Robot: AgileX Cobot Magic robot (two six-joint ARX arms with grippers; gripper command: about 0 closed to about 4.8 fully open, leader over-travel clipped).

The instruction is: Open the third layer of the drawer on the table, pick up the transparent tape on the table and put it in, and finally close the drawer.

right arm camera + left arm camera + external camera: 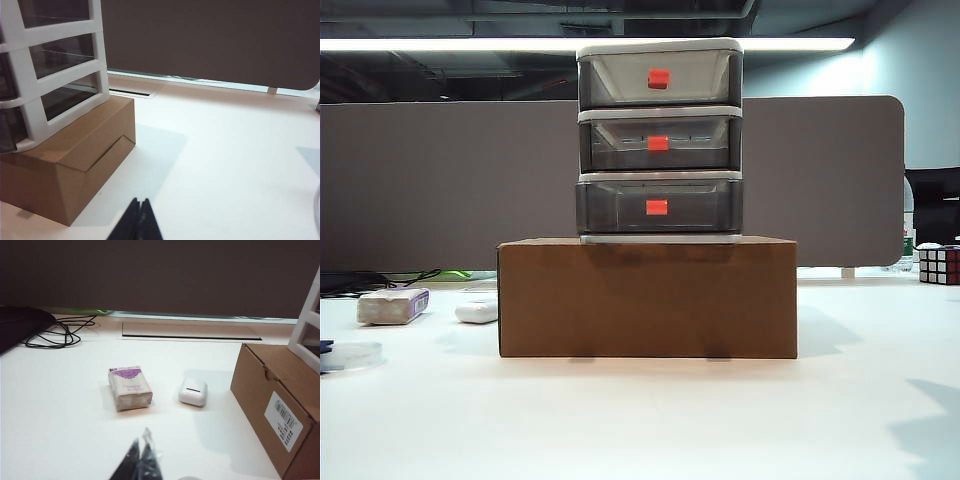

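Nothing of the task is begun, I judge: all three tiers of the drawer [660, 140] sit flush in the frame, atop the brown cardboard box [647, 297] on the table [640, 420], and neither of my claws appears in the exterior view. My left gripper [141, 455] shows only as dark fingertips pressed together, pinched tight on nothing, well above bare tabletop; ahead of it lie the white-and-purple block [129, 387] and a small white earbud-style case [193, 391], with the box off to one side. My right gripper [139, 220] is likewise closed to a narrow point and empty, the box and the drawer's white frame [50, 75] standing ahead and to its side. The first step is the third layer [658, 207], so one claw must part its fingers, rise to the red-orange handle [657, 207] and pull straight outward (the unit merely rests on the box, so a skewed tug could shift it). The transparent tape [350, 354] shows only in the exterior view, at the table's far left edge, nearer my left claw than my right; neither wrist camera clearly catches it. Only the exterior view shows the handles; only the left wrist view shows the box's barcode label [283, 421].
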